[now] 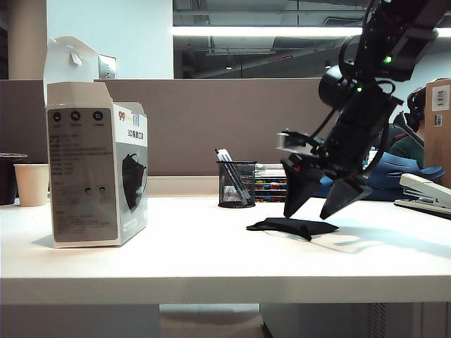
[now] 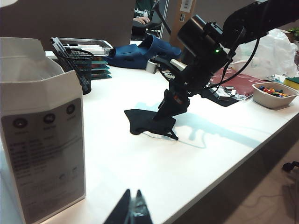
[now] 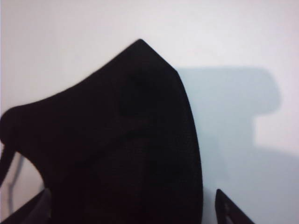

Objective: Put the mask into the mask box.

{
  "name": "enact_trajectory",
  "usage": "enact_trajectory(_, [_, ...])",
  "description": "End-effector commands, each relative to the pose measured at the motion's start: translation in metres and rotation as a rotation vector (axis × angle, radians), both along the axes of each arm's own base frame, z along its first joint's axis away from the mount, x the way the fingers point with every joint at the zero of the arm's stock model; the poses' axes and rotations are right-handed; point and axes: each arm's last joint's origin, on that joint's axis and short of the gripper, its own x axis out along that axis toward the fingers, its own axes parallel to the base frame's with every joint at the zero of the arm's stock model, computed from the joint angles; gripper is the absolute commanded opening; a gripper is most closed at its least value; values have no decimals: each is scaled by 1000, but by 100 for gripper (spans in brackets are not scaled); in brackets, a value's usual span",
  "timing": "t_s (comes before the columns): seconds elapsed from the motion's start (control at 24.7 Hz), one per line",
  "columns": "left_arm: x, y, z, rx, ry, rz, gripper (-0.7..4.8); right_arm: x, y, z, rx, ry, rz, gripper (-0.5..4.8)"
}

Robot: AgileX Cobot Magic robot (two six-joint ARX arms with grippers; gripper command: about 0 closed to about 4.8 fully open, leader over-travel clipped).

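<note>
Black fabric, flat on white tabletop: the mask [image 1: 292, 226] lies untouched right of centre, well apart from the mask box [image 1: 96, 163], which stands upright near the left end with its top flaps raised. So nothing is done yet; grasp, carry and drop all remain, by my reckoning. My right gripper [image 1: 317, 201] hangs tilted just above the mask, my 2 fingers spread wide, one to each side of the cloth, holding nothing. My left gripper [image 2: 131, 211] is raised beside the box, fingers pressed together, empty. Room: bare table [image 1: 211, 260] between mask and box, a clear lane for the carry. Mesh pen cup [image 1: 236, 184] stands behind that lane, stapler [image 1: 426, 193] at the far right edge. The mask lies thin, so pinching it off the surface may be fiddly.
</note>
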Motion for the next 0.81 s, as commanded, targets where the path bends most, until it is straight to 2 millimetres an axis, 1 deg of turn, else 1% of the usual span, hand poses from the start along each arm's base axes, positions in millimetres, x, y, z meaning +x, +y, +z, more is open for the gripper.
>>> enact_trajectory(0.04, [-1, 0, 3, -3, -9, 1, -6, 3, 1, -4, -4, -3, 1, 425])
enact_trajectory(0.28, [-1, 0, 3, -3, -11, 1, -6, 5, 2, -14, -9, 14, 0, 416])
enact_trajectory(0.32, [-1, 0, 3, -3, -11, 1, -6, 5, 2, -17, -11, 20, 0, 391])
enact_trajectory(0.36, [-1, 0, 3, -3, -12, 1, -6, 5, 2, -19, -13, 25, 0, 349])
enact_trajectory(0.4, [-1, 0, 3, -3, -17, 1, -6, 5, 2, -21, -16, 36, 0, 222])
enact_trajectory(0.44, [-1, 0, 4, -4, -27, 1, -6, 5, 2, -22, -15, 35, 0, 153])
enact_trajectory(0.57, [0, 0, 6, -4, -42, 1, -6, 6, 2, -21, -11, 22, 1, 101])
enact_trajectory(0.65, [0, 0, 6, -5, -48, 2, -6, 7, 3, -21, -10, 16, 1, 43])
enact_trajectory(0.69, [0, 0, 6, -5, -48, 1, -6, 7, 3, -20, -8, 10, 1, -9])
enact_trajectory(0.81, [0, 0, 6, -4, -48, 2, -6, 9, 4, -19, 5, -13, 5, -8])
